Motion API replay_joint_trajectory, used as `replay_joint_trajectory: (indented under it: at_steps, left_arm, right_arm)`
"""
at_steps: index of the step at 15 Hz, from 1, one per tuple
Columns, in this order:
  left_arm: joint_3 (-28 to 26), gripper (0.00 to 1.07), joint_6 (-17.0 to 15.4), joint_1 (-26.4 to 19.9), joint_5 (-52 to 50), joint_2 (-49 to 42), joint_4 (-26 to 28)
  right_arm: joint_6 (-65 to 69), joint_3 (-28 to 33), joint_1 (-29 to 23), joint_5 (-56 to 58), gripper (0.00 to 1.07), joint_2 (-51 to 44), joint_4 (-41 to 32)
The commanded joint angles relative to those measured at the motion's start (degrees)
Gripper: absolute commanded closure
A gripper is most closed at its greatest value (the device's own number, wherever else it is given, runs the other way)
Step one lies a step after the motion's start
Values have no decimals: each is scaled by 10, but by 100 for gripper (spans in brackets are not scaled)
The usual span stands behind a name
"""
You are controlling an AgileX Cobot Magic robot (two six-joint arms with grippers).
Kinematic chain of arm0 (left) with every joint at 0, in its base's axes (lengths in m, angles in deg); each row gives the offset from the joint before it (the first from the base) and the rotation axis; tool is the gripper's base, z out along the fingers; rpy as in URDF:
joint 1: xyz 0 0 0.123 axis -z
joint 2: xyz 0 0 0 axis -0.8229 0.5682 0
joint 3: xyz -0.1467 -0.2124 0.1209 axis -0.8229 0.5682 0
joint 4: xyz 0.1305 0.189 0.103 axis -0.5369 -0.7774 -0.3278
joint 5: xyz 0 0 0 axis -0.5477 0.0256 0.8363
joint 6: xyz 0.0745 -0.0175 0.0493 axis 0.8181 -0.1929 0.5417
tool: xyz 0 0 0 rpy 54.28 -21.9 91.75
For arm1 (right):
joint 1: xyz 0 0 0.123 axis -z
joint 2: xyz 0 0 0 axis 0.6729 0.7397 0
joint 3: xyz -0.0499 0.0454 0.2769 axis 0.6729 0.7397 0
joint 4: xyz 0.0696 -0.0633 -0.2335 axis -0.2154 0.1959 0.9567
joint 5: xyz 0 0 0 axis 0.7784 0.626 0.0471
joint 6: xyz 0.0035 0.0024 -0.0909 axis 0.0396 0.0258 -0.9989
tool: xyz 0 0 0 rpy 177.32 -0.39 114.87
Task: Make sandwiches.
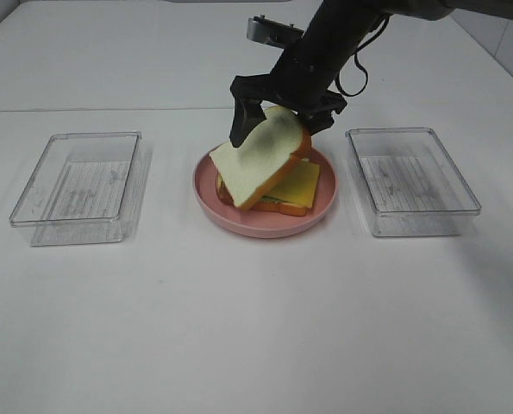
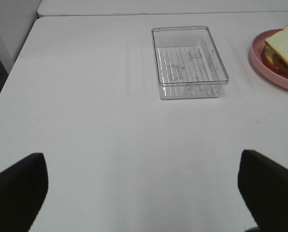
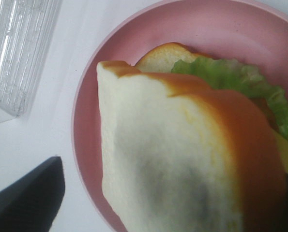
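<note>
On the white table [image 1: 256, 328], the right gripper [image 1: 278, 121], jaws spread, frees the tilted top bread slice [image 1: 258, 159] over the pink plate [image 1: 239, 220]; lift straight up. Left gripper [image 2: 144, 186] gapes.

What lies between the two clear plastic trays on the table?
In the exterior high view, the pink plate lies between the left tray and the right tray. It holds the sandwich, with the right gripper above it.
</note>
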Motion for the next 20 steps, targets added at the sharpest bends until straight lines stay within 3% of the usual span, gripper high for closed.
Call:
replay_joint_trajectory:
  at_steps: [1,5,9,15,20]
  left_arm:
    - [2,4,0,-2,-5,-9,0]
    - [2,4,0,-2,-5,-9,0]
    - [2,4,0,-2,-5,-9,0]
    - [2,4,0,-2,-5,-9,0]
    - [2,4,0,-2,-5,-9,0]
  right_arm:
    - [-23,2,1,5,11,-17,39]
    - [3,2,1,26,11,-56,160]
    - [19,2,1,92,11,-107,230]
    - [50,14,1,147,11,-200,269]
    - [103,161,1,147,11,-345,307]
